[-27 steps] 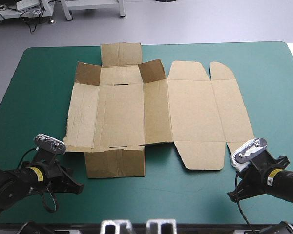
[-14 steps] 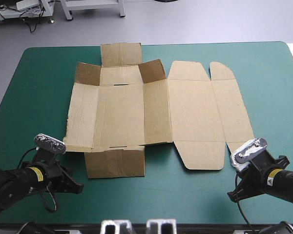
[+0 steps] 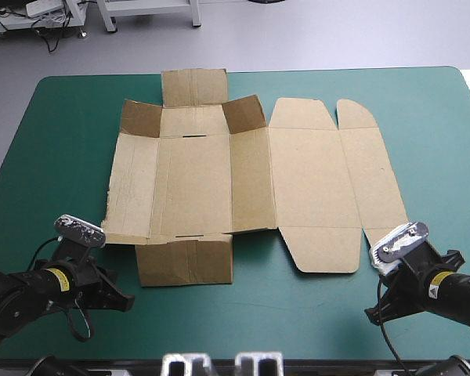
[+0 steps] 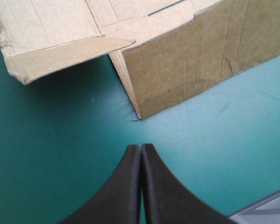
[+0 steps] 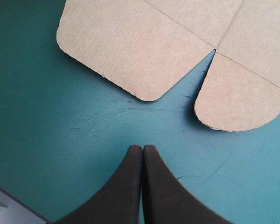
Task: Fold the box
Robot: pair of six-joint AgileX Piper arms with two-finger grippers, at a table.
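The box (image 3: pixel 251 180) lies opened out on the middle of the desk (image 3: pixel 55 157), mostly a flat brown sheet. It sits ahead of both pairs of fingers and neither pair touches it. The left fingers (image 4: pixel 134 163) are closed, pressed together into one black pointed arch with nothing between them, over bare teal-green cover by the desk's near edge. Just ahead of them and a little to their right, a flap (image 4: pixel 196 60) stands up from the sheet, its lower corner the part of the box nearest the fingertips. Ahead and to their left, a ragged corner of the sheet is lifted slightly, with shadow beneath it. The right fingers (image 5: pixel 136 163) are also closed on nothing, over bare cover. Ahead of them lie two flat rounded tabs: a wide tab (image 5: pixel 130 46) ahead and to their left, and a small tab (image 5: pixel 238 98) ahead and to their right, with a narrow notch between the two. From above, two short flaps at the far side of the sheet's left half also tilt upward.
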